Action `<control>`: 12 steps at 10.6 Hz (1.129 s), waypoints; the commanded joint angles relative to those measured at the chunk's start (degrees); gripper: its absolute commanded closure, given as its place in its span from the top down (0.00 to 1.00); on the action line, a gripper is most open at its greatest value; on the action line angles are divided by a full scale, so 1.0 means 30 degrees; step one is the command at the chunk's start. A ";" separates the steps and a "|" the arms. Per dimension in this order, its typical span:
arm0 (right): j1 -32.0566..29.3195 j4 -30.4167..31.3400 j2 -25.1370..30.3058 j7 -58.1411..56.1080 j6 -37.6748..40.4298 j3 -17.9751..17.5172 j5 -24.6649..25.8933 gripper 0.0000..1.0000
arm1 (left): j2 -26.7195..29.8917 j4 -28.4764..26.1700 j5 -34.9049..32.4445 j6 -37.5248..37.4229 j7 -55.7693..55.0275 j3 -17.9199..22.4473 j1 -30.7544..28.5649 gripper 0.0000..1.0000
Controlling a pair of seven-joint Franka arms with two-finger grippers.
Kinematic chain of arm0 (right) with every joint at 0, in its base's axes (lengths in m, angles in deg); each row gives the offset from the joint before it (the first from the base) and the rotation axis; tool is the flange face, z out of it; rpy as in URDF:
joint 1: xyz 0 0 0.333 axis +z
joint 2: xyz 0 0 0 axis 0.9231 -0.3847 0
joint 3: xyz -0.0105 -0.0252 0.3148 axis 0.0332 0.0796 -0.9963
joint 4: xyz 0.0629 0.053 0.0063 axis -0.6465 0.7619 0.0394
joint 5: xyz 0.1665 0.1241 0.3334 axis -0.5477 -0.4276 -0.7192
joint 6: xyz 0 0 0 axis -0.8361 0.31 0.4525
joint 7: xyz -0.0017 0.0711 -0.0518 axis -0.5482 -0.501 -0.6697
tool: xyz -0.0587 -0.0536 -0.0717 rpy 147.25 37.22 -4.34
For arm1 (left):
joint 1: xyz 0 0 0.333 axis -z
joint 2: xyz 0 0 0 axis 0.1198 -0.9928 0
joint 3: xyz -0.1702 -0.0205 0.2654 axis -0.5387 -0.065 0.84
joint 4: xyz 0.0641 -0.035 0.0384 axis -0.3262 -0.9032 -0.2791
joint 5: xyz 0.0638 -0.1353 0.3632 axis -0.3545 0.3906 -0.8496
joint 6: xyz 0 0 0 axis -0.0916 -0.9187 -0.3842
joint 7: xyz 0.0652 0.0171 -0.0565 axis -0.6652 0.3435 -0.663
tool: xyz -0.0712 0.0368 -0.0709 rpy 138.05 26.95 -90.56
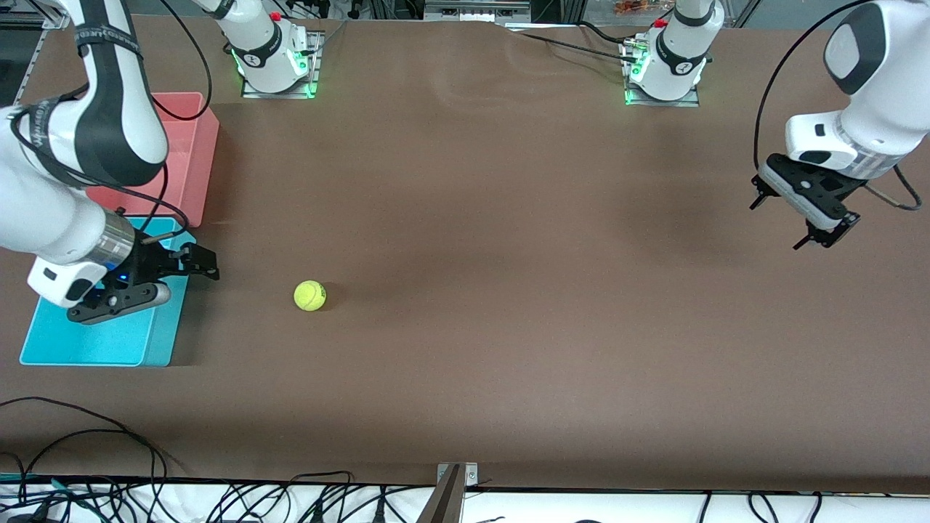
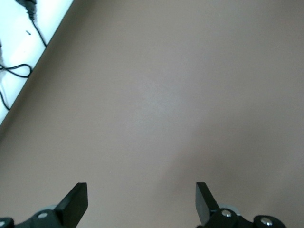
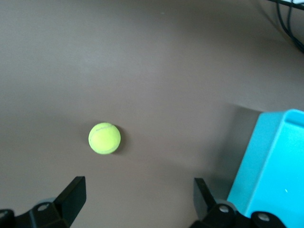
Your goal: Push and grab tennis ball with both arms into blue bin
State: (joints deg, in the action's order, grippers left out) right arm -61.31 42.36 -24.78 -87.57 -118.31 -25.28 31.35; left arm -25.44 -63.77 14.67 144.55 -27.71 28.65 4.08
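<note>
Tennis ball [image 1: 310, 296], round, fuzzy and yellow-green with a small dark logo too small to be read, is seen resting alone on the smooth brown tabletop [image 1: 508, 218], near the blue bin [image 1: 94, 341] and toward the right arm's end. The bin is shown as a rectangular light cyan plastic tub with smooth walls, and a pink-red tub [image 1: 190, 156] of the same shape is set just beside it, farther from the front camera. The right gripper [image 1: 200, 263] is held high over the blue bin's ball-side edge by a bent white arm with black joints, its black fingers [image 3: 71, 194] spread wide with nothing between them; in the right wrist view the ball [image 3: 104, 138] is framed ahead of them and the bin's corner [image 3: 270, 175] beside them. The left gripper [image 1: 788, 221] is held up over bare tabletop at the left arm's end, well apart from the ball, its fingers [image 2: 76, 202] likewise spread and empty. Dark cables [image 1: 73, 436] are draped along the tabletop's front edge.
</note>
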 commanded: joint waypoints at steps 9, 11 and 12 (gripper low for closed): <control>0.1114 0.5617 -0.1442 -0.1202 -0.9387 -0.1854 -0.0068 1.00 | 0.0457 0.4084 -0.0689 -0.7089 -1.1628 -0.0695 0.0379 1.00; 0.1114 0.5527 -0.2554 -0.2406 -1.0616 -0.1854 -0.0097 1.00 | 0.0457 0.5161 -0.0718 -0.8606 -1.2571 -0.0932 0.0350 1.00; 0.1114 0.5556 -0.2878 -0.2525 -1.0796 -0.1883 -0.0126 1.00 | 0.0428 0.5690 -0.0776 -0.9109 -1.2719 -0.0903 0.0349 1.00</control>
State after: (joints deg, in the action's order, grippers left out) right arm -57.68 59.28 -30.69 -92.31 -147.97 -30.66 31.36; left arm -23.97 -51.25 14.43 122.07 -63.03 26.08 4.81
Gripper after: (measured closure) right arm 0.000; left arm 0.000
